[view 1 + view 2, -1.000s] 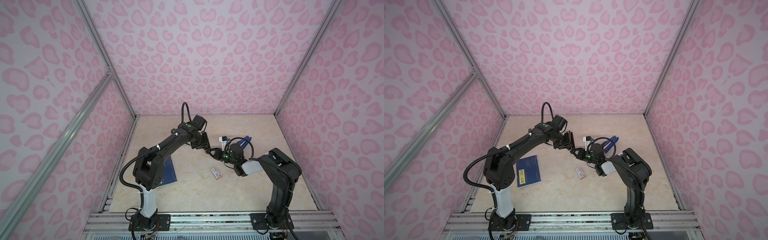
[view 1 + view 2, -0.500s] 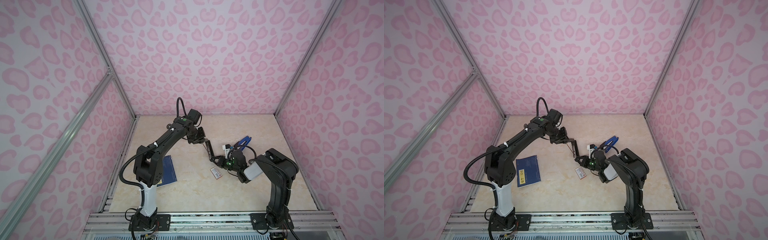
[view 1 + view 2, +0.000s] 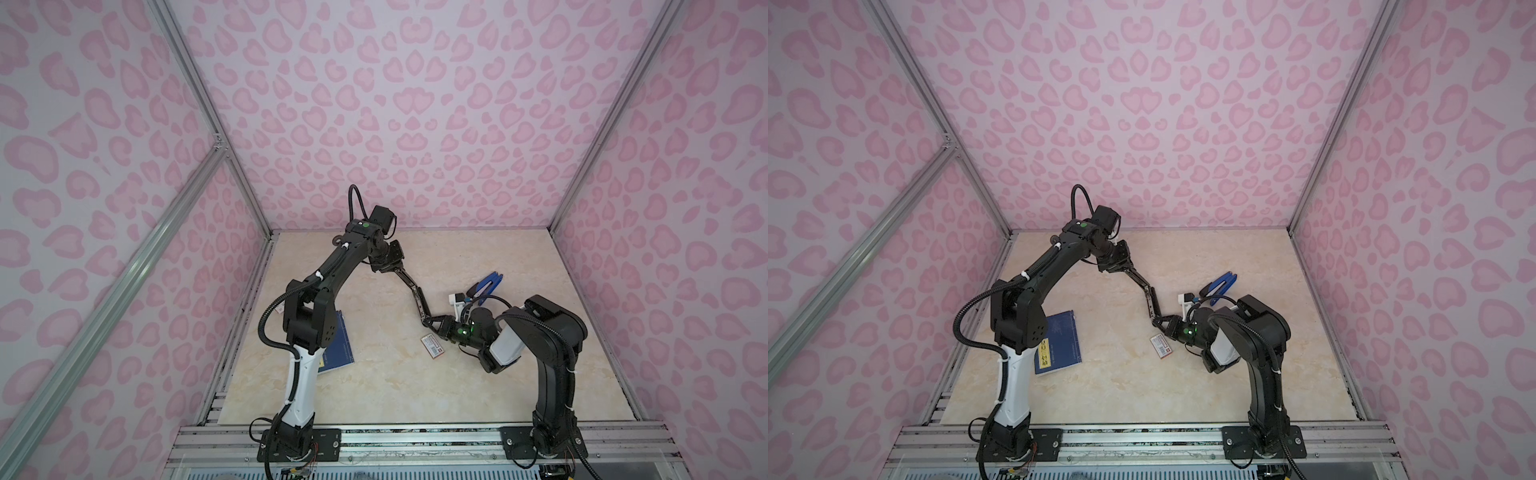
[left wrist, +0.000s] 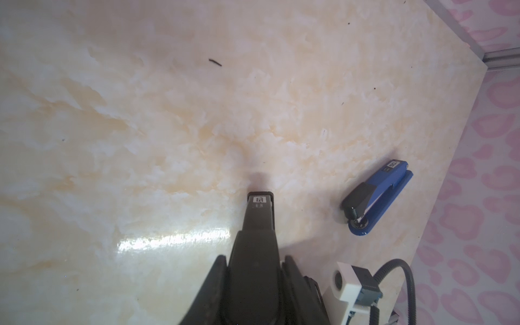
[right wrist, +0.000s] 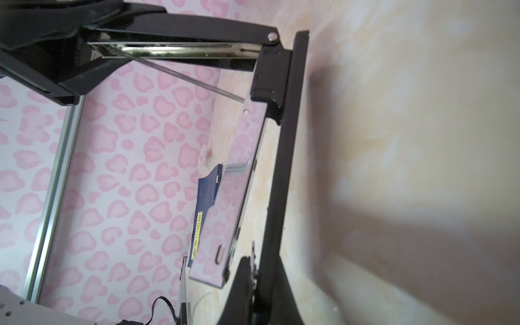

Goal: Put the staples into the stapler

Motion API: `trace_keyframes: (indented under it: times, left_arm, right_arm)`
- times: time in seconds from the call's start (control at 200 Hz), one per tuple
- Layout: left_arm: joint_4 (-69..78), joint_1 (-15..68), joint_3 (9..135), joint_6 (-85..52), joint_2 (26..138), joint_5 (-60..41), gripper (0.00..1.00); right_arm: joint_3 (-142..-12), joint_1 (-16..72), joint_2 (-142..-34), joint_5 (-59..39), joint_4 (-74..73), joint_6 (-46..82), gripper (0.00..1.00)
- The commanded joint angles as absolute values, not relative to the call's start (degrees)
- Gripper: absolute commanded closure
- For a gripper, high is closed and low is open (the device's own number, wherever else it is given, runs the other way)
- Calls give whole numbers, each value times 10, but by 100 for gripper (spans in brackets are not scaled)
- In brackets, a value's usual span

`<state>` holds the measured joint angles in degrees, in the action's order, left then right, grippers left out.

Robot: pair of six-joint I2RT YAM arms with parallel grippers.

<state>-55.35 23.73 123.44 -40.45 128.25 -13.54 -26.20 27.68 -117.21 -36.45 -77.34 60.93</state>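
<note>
A black stapler [image 3: 420,305] [image 3: 1152,305] hangs above the table, swung wide open between both grippers. My left gripper [image 3: 401,274] [image 3: 1133,272] [image 4: 254,259] is shut on the front of its top arm [image 4: 259,222]. Shut on the front of the base [image 5: 281,174] is my right gripper [image 3: 436,326] [image 3: 1165,324] [image 5: 261,261]. In the right wrist view the shiny magazine channel [image 5: 180,53] lies bare under the top arm, with its thin spring [image 5: 191,80] stretched out. No staples show in any view.
A small white-and-red barcoded box [image 3: 432,345] [image 3: 1160,345] lies on the table just under the right gripper. A blue stapler [image 3: 486,284] [image 3: 1219,284] [image 4: 377,197] lies closed at the back right. By the left arm's base lies a blue notebook [image 3: 336,345] [image 3: 1059,345].
The left gripper has drawn back and away with the top arm while the right gripper moved toward the front with the base. The black stapler has swung from nearly folded to wide open.
</note>
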Motion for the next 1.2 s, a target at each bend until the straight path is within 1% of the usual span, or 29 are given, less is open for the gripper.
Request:
trace_keyframes:
  times: [0.0,0.25,0.345,0.52,0.685,0.825,0.895,0.94,0.955,0.995,1.105,1.195]
  left_arm:
    - [-567,222,1277,-379,1315,-68,97]
    - [-567,190,1322,-367,1373,-88,97]
    - [-549,181,1323,-343,1390,-110,97]
    - [-543,171,1323,-320,1421,-108,97]
    - [-537,159,1321,-316,1434,-102,84]
    - [-532,147,1321,-317,1440,-109,80]
    - [-532,143,1320,-315,1442,-108,71]
    - [-534,140,1320,-315,1443,-103,65]
    - [-535,139,1319,-315,1443,-100,60]
    - [-537,137,1318,-315,1442,-94,56]
    - [-534,137,1308,-311,1434,-84,50]
    - [-531,135,1302,-308,1423,-71,47]
  right_arm:
    - [-250,271,-1190,-382,-750,604,100]
    - [-245,264,-1192,-390,-746,601,100]
    - [-248,263,-1197,-398,-751,602,100]
    - [-253,259,-1208,-406,-762,612,100]
    - [-259,259,-1205,-406,-745,610,100]
    - [-264,258,-1203,-408,-733,608,100]
    - [-266,258,-1201,-410,-730,609,100]
    - [-268,258,-1200,-410,-727,609,100]
    - [-268,258,-1201,-411,-728,610,100]
    - [-269,258,-1200,-411,-729,612,100]
    - [-275,258,-1201,-413,-727,614,100]
    - [-281,258,-1202,-417,-726,618,100]
